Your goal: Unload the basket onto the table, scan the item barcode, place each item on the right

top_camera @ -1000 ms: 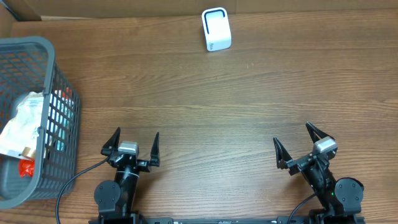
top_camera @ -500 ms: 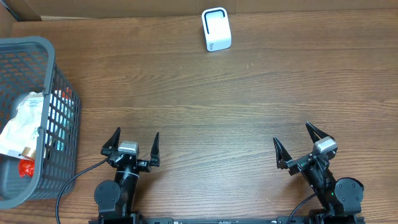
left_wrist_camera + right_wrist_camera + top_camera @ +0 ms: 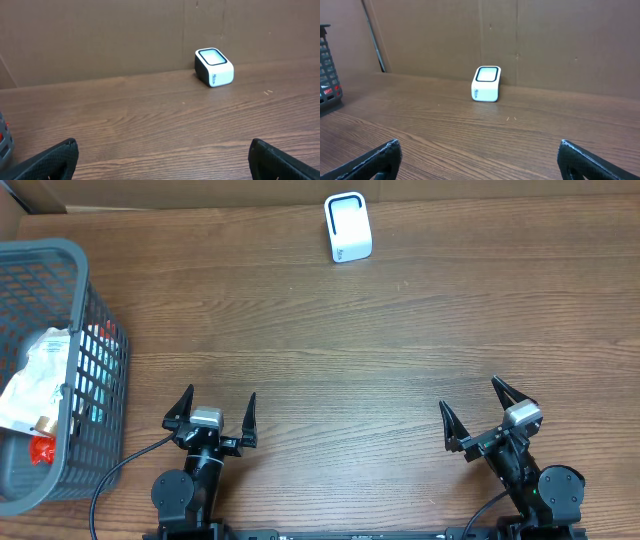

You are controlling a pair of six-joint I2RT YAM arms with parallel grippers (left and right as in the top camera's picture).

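Two end effectors gape wide and empty: left end effector (image 3: 218, 405) and right end effector (image 3: 470, 396) at the counter's (image 3: 350, 330) near edge, scanner (image 3: 348, 226) far back, basket (image 3: 60, 255) at left.

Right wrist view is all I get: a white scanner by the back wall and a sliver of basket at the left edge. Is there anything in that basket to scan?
Observer: Yes. Overhead, the basket holds a crumpled white package.
Operator: Is the left gripper holding anything?
Observer: No. The left gripper is open and empty at the near edge of the table, to the right of the basket.
Operator: How does the scanner sit relative to the two arms?
Observer: The scanner stands at the far edge, roughly midway between the left gripper and the right gripper, which is also open.
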